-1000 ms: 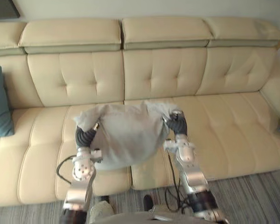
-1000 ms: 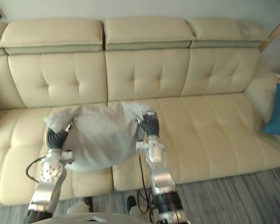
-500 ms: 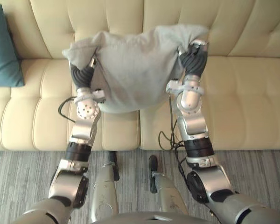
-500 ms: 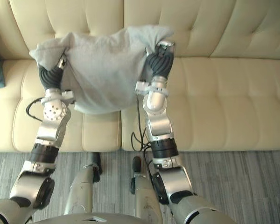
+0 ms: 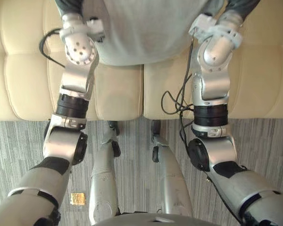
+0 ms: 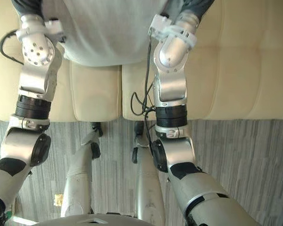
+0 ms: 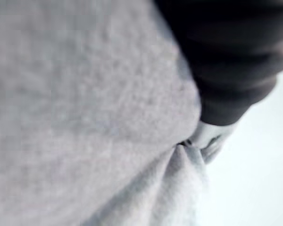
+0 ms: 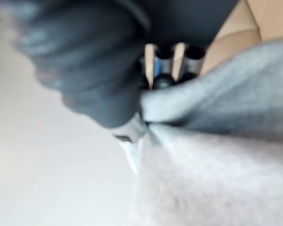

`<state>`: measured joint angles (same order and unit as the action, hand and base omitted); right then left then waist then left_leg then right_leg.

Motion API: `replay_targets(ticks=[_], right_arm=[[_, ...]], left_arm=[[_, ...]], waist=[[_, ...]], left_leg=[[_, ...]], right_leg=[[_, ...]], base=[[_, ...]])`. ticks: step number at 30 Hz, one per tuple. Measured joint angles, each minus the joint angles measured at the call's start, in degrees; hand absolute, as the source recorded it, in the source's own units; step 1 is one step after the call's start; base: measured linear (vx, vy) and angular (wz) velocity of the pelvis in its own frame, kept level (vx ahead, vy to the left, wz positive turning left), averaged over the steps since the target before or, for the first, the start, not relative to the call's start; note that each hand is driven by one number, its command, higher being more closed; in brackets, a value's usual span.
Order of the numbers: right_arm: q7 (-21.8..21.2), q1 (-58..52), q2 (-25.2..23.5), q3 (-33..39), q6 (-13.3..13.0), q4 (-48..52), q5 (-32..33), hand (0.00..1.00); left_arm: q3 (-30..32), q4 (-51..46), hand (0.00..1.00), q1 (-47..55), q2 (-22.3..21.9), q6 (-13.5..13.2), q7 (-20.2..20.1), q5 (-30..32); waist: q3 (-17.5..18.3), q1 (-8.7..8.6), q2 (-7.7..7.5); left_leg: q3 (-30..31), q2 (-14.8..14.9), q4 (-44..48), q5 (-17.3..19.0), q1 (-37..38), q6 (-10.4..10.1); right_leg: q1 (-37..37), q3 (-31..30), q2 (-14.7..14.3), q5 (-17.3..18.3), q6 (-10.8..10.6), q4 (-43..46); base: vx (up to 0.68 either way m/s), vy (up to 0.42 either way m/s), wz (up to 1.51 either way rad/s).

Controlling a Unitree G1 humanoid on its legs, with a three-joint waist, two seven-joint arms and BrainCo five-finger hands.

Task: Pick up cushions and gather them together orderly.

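Grey cushion [image 5: 141,33] over cream sofa [image 5: 118,94], its fabric pinched in curled left hand [image 7: 226,70] and curled right hand [image 8: 167,70]

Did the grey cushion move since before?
Yes. The cushion sank and shifted: its lower edge hung near the sofa seat's front edge before; now more seat shows below it.

Soft, matt grey fleece cushion [image 5: 141,33]; smooth cream leather-look sofa [image 5: 19,80]; streaked grey carpet [image 5: 19,146].
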<state>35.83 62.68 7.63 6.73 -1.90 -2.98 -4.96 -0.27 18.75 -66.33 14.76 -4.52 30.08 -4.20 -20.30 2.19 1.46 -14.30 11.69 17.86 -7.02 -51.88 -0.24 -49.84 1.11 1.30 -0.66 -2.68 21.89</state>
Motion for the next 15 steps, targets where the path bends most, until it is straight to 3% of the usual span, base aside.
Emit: replay_targets(ticks=[1,2,9,15], right_arm=[[0.0,0.3,0.0,0.2,0.0,0.0,0.0,1.0],[0.7,0.8,0.0,0.3,0.0,0.0,0.0,0.0],[2.2,0.8,0.6,1.9,0.0,0.0,0.0,0.0],[-0.8,0.8,8.2,2.6,0.7,0.0,3.1,0.0]], left_arm=[[0.1,0.0,0.0,-0.3,0.0,0.0,0.0,0.0],[0.3,0.0,0.0,-0.6,0.0,0.0,0.0,0.0],[1.6,0.0,0.0,-0.7,2.1,0.2,-1.0,-0.6],[2.1,-0.3,0.0,-1.0,7.9,1.4,-3.0,1.1]], waist=[[0.0,-0.02,0.0],[0.0,-0.03,0.0],[-0.2,-0.09,-0.27],[-1.0,-0.48,-0.72]], left_leg=[[0.0,0.0,0.0,0.0,-0.2,0.0],[0.0,0.1,0.4,0.2,-0.6,-0.3],[-0.7,0.1,1.0,1.3,-1.1,-0.9],[-1.7,0.2,-0.2,1.5,-1.4,-0.5]], right_leg=[[-0.3,0.0,0.0,0.0,0.0,0.2],[-0.7,-0.1,0.0,0.0,0.0,0.6],[-2.2,-0.7,0.2,1.1,0.3,2.9],[-2.7,-0.3,0.6,1.3,0.2,2.6]], base=[[0.06,-0.025,-0.01],[0.07,-0.023,0.01],[0.05,-0.027,0.01],[0.04,-0.037,0.02]])
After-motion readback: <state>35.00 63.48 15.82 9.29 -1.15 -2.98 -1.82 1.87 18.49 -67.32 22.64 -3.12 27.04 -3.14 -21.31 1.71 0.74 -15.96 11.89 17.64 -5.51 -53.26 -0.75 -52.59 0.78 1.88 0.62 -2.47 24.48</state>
